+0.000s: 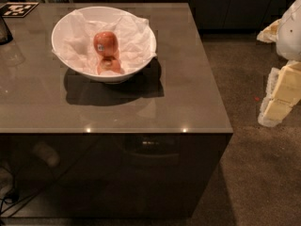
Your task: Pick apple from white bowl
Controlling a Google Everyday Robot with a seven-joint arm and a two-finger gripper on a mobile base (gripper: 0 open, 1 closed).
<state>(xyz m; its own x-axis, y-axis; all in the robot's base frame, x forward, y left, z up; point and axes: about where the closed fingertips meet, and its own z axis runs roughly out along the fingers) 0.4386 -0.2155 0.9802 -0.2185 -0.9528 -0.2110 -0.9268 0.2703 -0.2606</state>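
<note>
The apple [105, 42] is sitting ungrasped on crumpled paper [77, 36] at the centre of the white bowl [123, 73]. The gripper [281, 95] is hanging well right of the bowl, beyond the table [188, 93] edge; it is spread wide open. The approach is seemingly only beginning: the next move is calling for a reach over the bowl and a descent onto the apple.

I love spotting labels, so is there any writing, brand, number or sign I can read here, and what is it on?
No text here can be read as words.
Sticker on the apple in the white bowl: too small to read.
Black-and-white marker at the far left corner of the table: a pattern, no letters.
Gripper, at the right edge beside the table: no writing shows.
</note>
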